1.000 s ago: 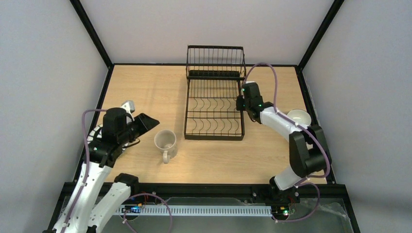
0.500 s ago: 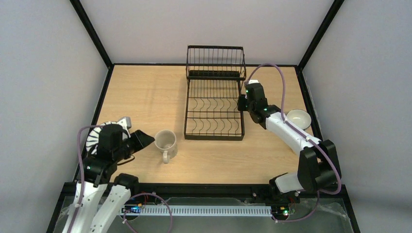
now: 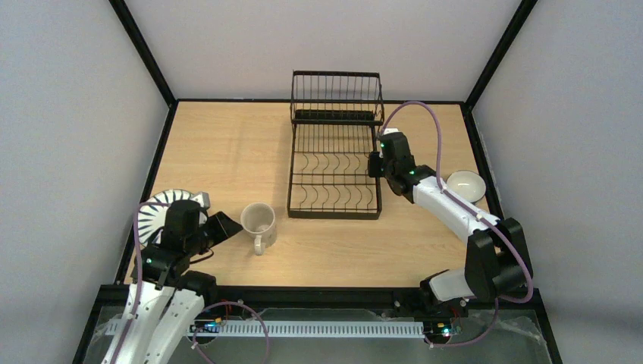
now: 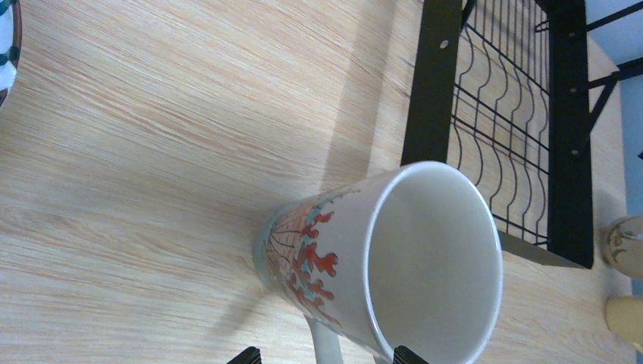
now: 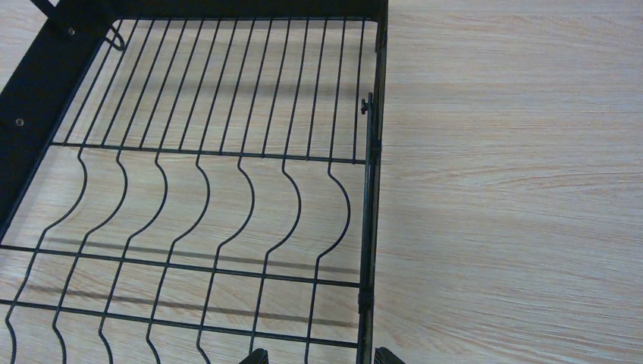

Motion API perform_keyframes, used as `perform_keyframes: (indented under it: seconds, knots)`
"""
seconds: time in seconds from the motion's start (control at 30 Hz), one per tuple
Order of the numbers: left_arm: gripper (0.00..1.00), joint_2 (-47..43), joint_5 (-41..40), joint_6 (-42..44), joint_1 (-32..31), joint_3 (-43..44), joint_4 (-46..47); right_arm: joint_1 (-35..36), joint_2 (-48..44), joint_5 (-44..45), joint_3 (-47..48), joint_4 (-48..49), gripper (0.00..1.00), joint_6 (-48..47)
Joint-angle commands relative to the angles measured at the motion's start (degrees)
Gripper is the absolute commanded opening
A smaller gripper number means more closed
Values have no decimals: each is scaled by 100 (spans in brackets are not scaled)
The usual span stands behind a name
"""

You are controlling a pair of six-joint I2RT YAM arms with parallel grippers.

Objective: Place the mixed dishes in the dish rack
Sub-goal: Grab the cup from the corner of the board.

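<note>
A beige mug (image 3: 258,221) with a red and teal pattern stands upright on the table; it fills the left wrist view (image 4: 379,258). My left gripper (image 3: 227,226) is open just left of it, its fingertips (image 4: 244,355) either side of the mug's handle (image 4: 327,350), not closed on it. The white plate with dark stripes (image 3: 154,214) lies behind that arm. The black wire dish rack (image 3: 335,152) stands empty in the middle. My right gripper (image 3: 374,164) is open, its tips straddling the rack's right side rail (image 5: 369,227). A cream bowl (image 3: 465,186) sits at the far right.
The rack's raised basket (image 3: 336,95) is at its far end. Two pale objects (image 4: 626,250) show cut off at the right edge of the left wrist view. Black frame posts and grey walls close in the table.
My left arm has pulled back and come down, bringing its gripper level with the mug and uncovering the striped plate. My right gripper shifted slightly along the rack's right rail.
</note>
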Motion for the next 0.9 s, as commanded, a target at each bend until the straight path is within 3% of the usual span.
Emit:
perform_keyframes:
  seconds: [0.0,0.47,0.87]
  knots:
    - [99,290,-113,42,36,-122,403,48,-90,-47,67,-149,79,48]
    - [99,1236,-140,249,8,-181,1177,58,108,-90,263,-151,79,83]
    - [99,2111,-312,328,-371,-272,1781,66,246,-92,348,-89,79,127]
